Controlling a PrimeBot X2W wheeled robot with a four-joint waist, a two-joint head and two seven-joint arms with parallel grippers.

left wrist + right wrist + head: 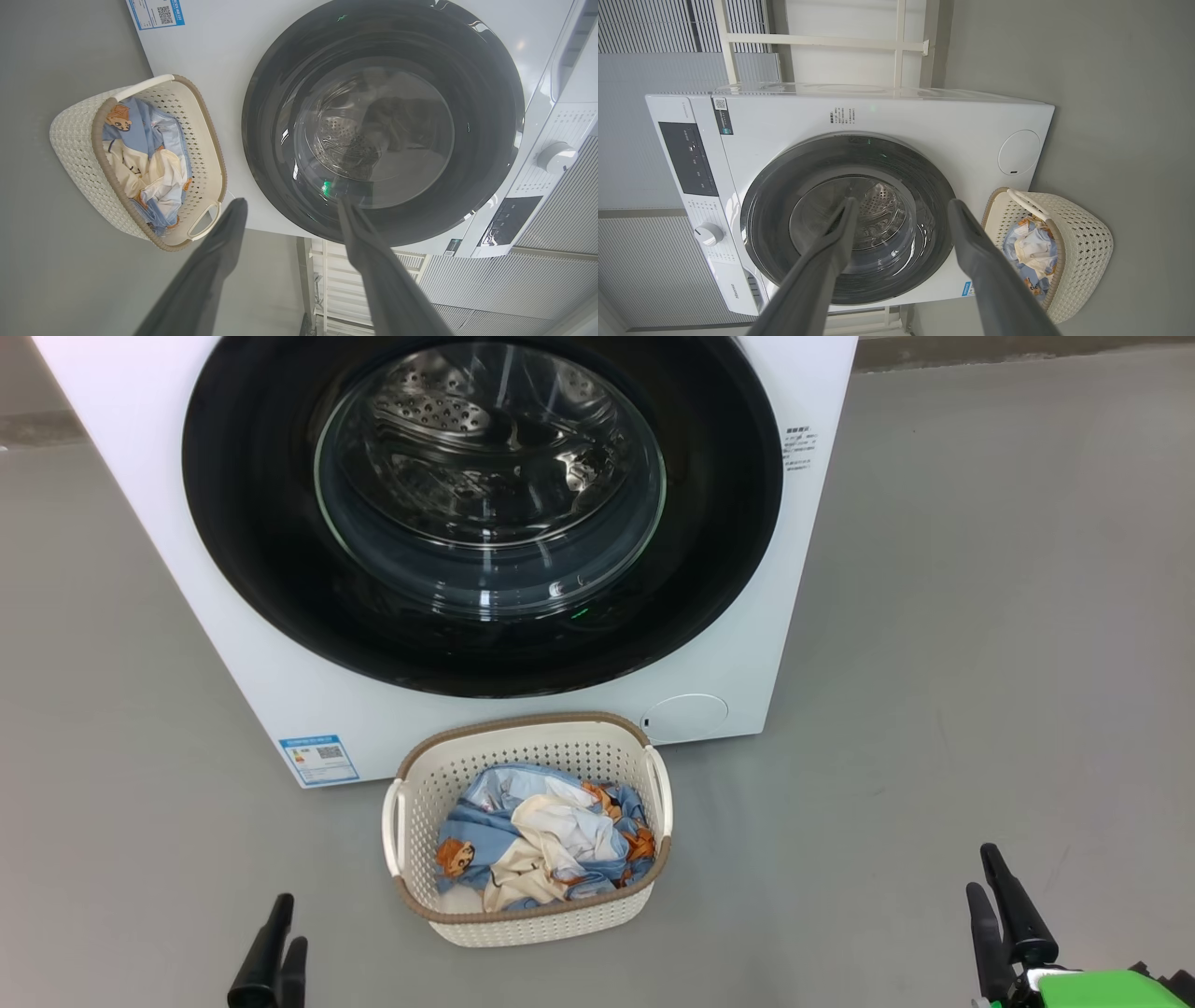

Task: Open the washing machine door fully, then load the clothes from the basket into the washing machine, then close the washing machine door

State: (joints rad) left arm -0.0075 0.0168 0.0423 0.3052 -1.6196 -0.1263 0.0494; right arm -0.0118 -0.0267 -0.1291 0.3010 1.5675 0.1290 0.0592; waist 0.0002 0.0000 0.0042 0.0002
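Facing the shut washing machine door [245, 523], blue QR label [318, 761] unreadable, basket [532, 931] of clothes [541, 840] lying crosswise before it; my left gripper [290, 919] and right gripper [980, 868] gape wide, empty.

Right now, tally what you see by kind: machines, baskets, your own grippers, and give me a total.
Washing machine: 1
Basket: 1, holding a heap of clothes
Grippers: 2, left gripper and right gripper, both open
Total: 4
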